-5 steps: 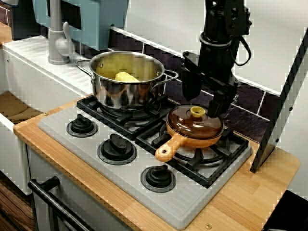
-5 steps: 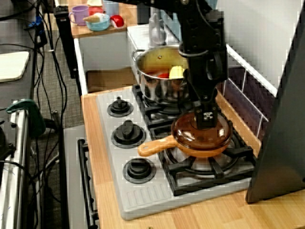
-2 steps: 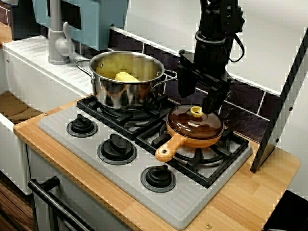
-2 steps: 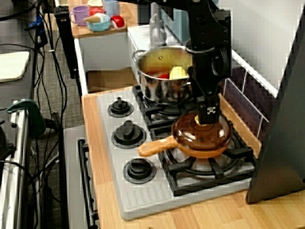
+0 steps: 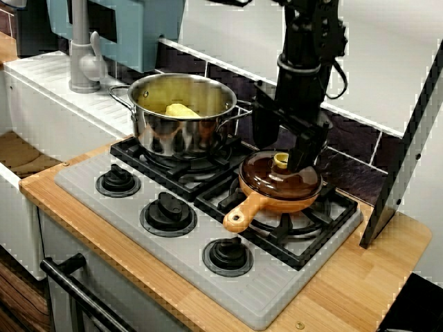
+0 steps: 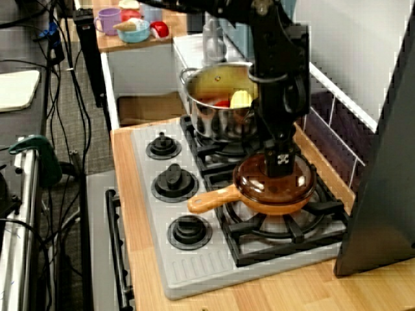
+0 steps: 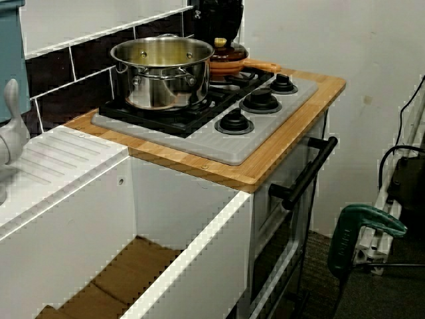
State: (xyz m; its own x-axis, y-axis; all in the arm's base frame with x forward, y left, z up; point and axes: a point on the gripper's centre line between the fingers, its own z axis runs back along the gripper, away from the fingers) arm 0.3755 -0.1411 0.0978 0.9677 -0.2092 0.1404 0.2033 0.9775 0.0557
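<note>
A brown-orange pan (image 5: 277, 197) with a dark glass lid (image 5: 280, 176) and a yellow knob (image 5: 280, 160) sits on the right rear burner, its handle (image 5: 241, 214) pointing toward the front. My black gripper (image 5: 281, 156) hangs straight down over the lid, open, with one finger on each side of the knob and low against the lid. In the view along the stove the gripper (image 6: 283, 162) hides the knob. From the sink side the pan (image 7: 229, 65), knob and gripper show behind the pot.
A steel pot (image 5: 181, 114) holding yellow and red food stands on the left rear burner, close to the gripper's left. Three black dials (image 5: 168, 211) line the stove front. A slanted black panel (image 5: 401, 152) stands at right; a sink and tap (image 5: 84, 62) at left.
The gripper rose slightly and edged left over the pan, then came down with its fingers either side of the lid's knob. Pan and pot have not moved.
</note>
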